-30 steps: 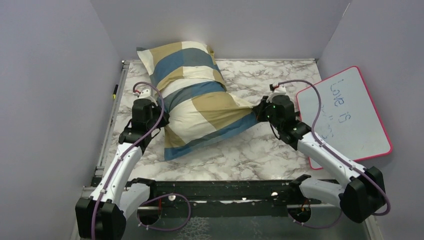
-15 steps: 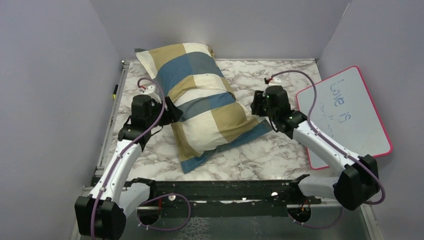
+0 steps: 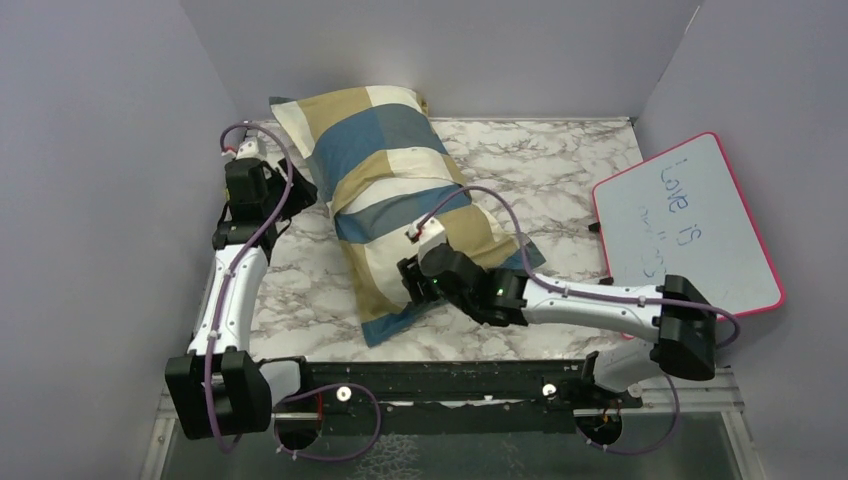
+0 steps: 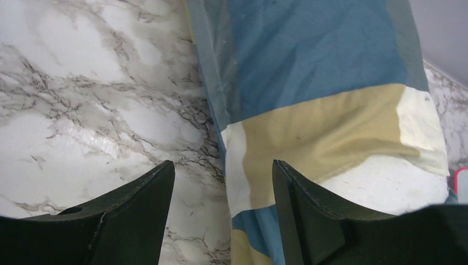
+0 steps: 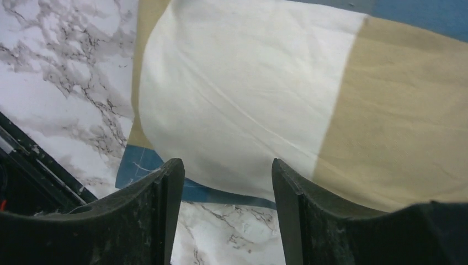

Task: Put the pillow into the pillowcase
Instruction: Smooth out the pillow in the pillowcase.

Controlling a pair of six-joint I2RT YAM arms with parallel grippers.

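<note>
The pillowcase [image 3: 400, 190], in blue, tan and cream blocks, lies plump and diagonal on the marble table [image 3: 560, 170]. No bare pillow shows; it is hidden. My left gripper [image 3: 303, 190] stands open at the case's left side, its jaws straddling the case's edge [image 4: 232, 143] without touching it. My right gripper [image 3: 405, 287] is open over the case's near end. In the right wrist view the cream and tan fabric [image 5: 265, 83] lies just beyond the open gripper [image 5: 225, 163], with marble between the jaws. The left wrist view shows the left gripper [image 4: 222, 165] empty.
A pink-rimmed whiteboard [image 3: 690, 225] with writing leans at the right side of the table. Lilac walls close in the left, back and right. A black rail [image 3: 450, 380] runs along the near edge between the arm bases.
Both grippers have opened and let go of the pillowcase. The left one drew back toward the far left. The right arm swung across to the case's near end. The case relaxed.
</note>
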